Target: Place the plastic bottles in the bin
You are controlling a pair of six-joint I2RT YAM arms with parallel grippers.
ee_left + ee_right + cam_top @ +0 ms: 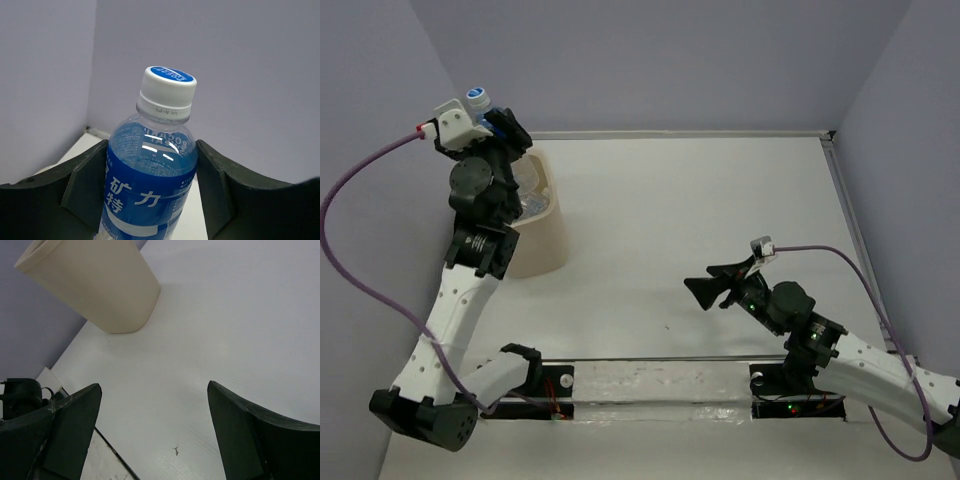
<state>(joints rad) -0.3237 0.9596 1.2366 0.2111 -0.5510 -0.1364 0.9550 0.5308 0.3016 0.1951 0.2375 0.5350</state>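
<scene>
My left gripper (500, 125) is raised above the far left corner and is shut on a plastic bottle (150, 175) with a blue label and a white cap (477, 97). It holds the bottle just above the rim of the beige bin (542, 240). Several clear bottles (530, 190) lie inside the bin. In the left wrist view both fingers (82, 185) press the bottle's sides. My right gripper (705, 285) is open and empty over the bare white table, to the right of the bin (95, 285).
The table (700, 200) is white with purple walls behind and at both sides. A metal rail (845, 200) runs along the right edge. A clear strip (660, 385) lies between the arm bases at the near edge.
</scene>
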